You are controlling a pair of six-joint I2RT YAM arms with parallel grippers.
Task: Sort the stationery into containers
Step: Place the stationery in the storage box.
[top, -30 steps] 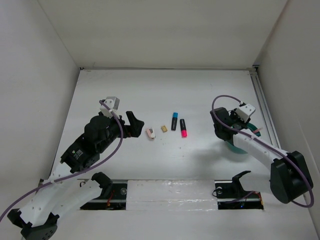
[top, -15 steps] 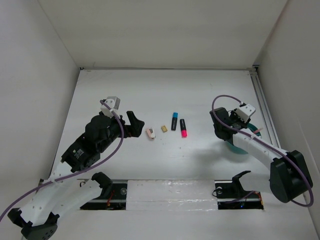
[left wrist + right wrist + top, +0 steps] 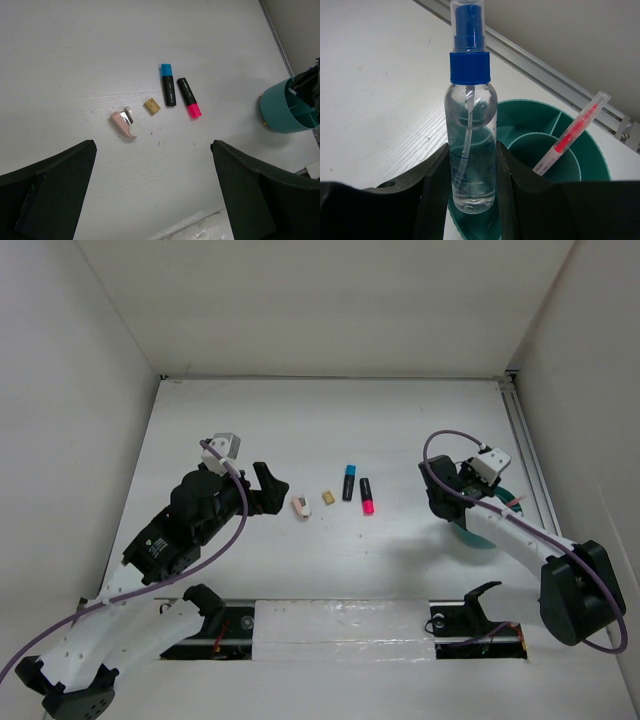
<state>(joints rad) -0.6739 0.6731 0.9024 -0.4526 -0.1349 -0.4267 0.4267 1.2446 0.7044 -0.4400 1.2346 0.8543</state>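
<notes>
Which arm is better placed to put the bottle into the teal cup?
Right: the right end effector holds the bottle just over the cup; the left end effector is open, far away.

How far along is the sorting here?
Done: one orange-pink pen stands in the round teal divided cup. In hand: the right gripper holds the clear blue-capped spray bottle over that cup. Remaining: pinkish tool, tan eraser, blue-black highlighter and pink-black highlighter lie on the table; the left gripper is open.

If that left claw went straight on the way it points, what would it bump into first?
Probably the pinkish tool, nearest ahead of the open left gripper; the tan eraser lies just beyond it.
</notes>
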